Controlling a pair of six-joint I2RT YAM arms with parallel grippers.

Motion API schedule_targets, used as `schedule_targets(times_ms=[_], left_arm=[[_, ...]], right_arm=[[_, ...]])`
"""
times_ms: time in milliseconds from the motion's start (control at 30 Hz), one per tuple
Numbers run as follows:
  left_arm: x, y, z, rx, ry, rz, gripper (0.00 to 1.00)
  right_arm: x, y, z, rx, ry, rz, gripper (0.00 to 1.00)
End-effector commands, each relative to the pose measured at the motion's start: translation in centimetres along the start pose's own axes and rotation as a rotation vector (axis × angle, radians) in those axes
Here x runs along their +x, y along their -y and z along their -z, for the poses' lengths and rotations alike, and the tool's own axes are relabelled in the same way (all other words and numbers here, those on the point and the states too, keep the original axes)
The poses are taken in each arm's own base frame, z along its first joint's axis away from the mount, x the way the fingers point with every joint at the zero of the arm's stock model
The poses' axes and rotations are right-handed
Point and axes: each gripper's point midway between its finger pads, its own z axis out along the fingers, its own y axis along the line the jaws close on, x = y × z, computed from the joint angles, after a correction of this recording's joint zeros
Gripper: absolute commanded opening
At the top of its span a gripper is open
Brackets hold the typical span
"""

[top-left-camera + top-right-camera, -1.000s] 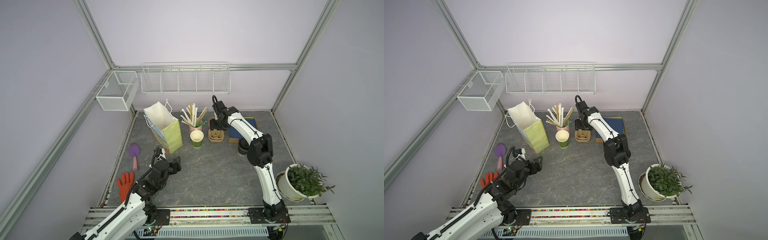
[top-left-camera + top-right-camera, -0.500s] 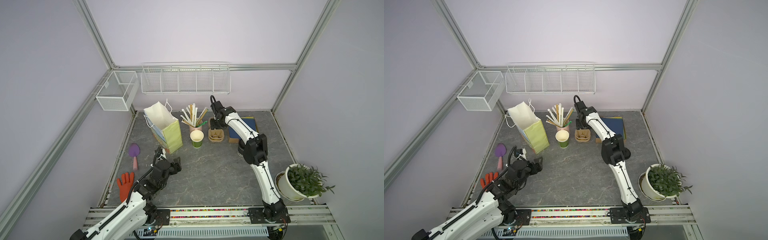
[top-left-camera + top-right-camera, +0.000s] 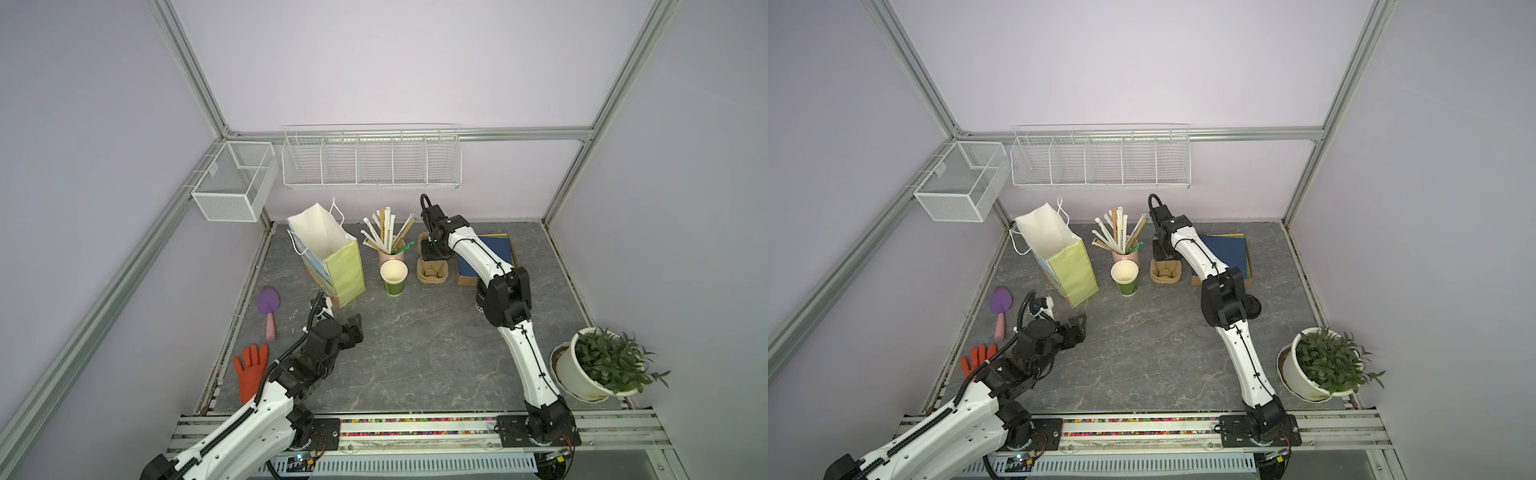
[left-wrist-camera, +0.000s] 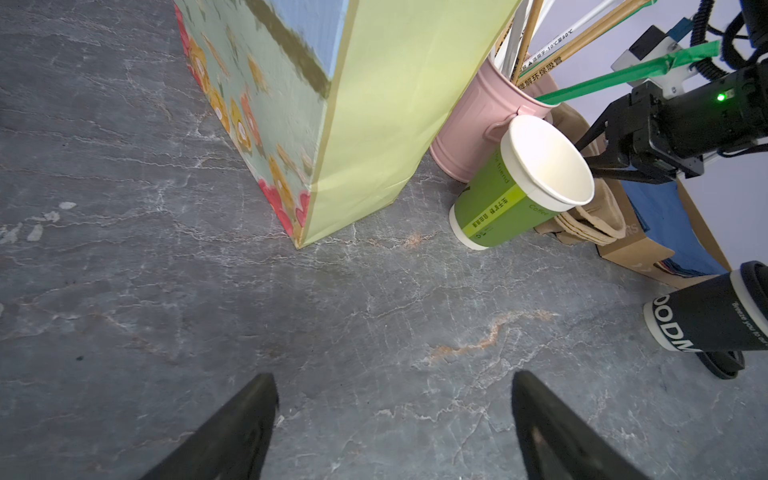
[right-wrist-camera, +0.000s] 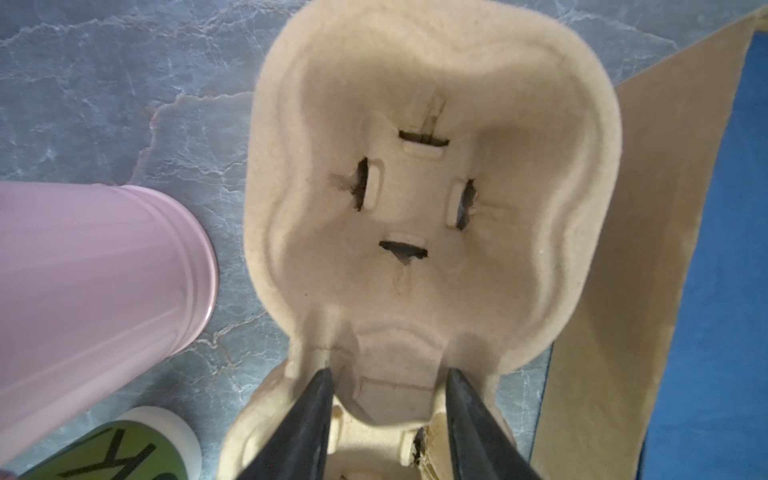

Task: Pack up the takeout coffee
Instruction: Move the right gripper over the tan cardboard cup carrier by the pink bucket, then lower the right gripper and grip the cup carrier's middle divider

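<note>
The takeout coffee (image 4: 706, 320) is standing on the counter (image 4: 374, 299) near the right arm (image 3: 1221, 299). Likely light, crushable: take mid-wall. Left claw (image 4: 392, 376) is gaping; right claw (image 5: 388, 372) is straddling the pulp carrier (image 5: 415, 199), grip uncertain.

We find the takeout coffee (image 4: 706, 316) at the edge of the left wrist view, partly cut off by the frame. It is a black paper cup with bold white lettering and a line of fine pale script around its upper part, a pale rim at the base and a pale band just under its dark top. It seems to stand on its base on the grey marbled table (image 4: 374, 311). In a top view we see the takeout coffee (image 3: 1253, 308) only as a dark round shape on the table's right half, partly hidden behind the right arm (image 3: 1223, 297).
</note>
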Motion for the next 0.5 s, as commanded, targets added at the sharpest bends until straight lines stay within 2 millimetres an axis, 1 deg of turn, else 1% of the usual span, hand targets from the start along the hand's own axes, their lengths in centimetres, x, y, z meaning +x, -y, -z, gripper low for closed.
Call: schedule_targets(times_ms=[0,133,167,467], left_arm=[[-0.6,0.3,0.0,0.004,0.02,-0.005,0.89],[-0.6,0.3,0.0,0.004,0.018,-0.006,0.89],[-0.6,0.3,0.0,0.004,0.017,-0.007,0.89],[-0.5,0.3,-0.1,0.003,0.015,-0.008,0.89]], right_arm=[[-0.3,0.2,-0.1,0.001,0.003,-0.012,0.43],[-0.4,0.3,0.2,0.002,0.008,-0.02,0.39],[-0.4,0.3,0.4,-0.001,0.008,-0.018,0.36],[-1.7,-0.1,3.3,-0.027,0.061,-0.033,0.33]])
